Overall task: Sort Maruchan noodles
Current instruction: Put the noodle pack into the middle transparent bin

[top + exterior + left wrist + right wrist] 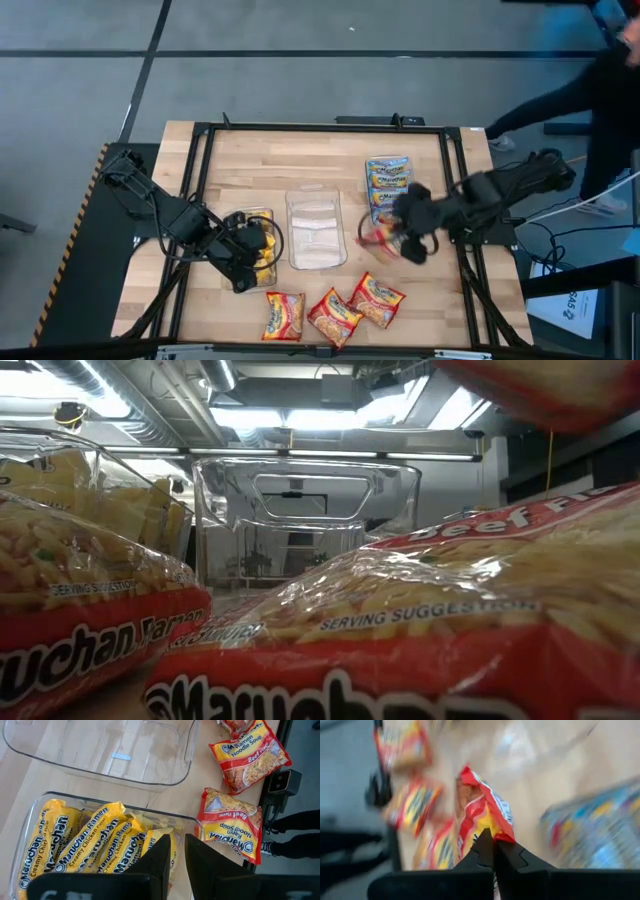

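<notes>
We see the right gripper [494, 851] clamped shut on the edge of a red packet [482, 812], held up off the table right of the middle tray [317, 232], which is clear and holds no packets. Just beyond it, blue-edged packets [386, 183] lie stacked on the far right of the table. The left gripper [172, 857] hangs over the left tray [30, 815], its fingers a narrow gap apart and holding nothing; that tray is packed with yellow packets [75, 845]. Three more red beef packets [330, 312] lie loose along the near edge, two side by side and touching, one slightly left. A person [600, 80] stands beyond the table's far right corner.
</notes>
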`<action>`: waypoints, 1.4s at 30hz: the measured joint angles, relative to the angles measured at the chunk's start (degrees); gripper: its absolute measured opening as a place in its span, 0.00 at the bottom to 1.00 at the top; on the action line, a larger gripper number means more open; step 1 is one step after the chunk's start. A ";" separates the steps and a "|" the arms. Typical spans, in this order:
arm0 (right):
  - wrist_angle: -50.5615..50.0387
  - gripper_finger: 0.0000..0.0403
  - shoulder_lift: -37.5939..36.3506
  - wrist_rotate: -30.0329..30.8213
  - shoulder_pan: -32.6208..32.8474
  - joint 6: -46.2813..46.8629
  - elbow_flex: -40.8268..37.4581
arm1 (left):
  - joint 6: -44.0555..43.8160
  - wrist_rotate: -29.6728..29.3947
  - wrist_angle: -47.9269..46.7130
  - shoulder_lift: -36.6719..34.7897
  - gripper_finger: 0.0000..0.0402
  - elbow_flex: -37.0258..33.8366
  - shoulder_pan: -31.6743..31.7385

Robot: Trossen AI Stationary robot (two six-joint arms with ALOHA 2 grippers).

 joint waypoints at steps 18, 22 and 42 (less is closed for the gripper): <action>31.73 0.00 12.46 -13.14 -23.11 -24.59 2.54 | -0.14 0.00 -4.90 0.00 0.13 0.00 -4.04; 34.49 0.00 16.86 -13.12 -26.26 -26.95 2.54 | 0.03 -0.01 -5.02 0.00 0.13 0.00 -4.26; 28.47 0.00 20.19 -15.83 -31.46 -27.09 2.52 | 3.05 0.12 -5.43 0.00 0.13 0.00 -4.66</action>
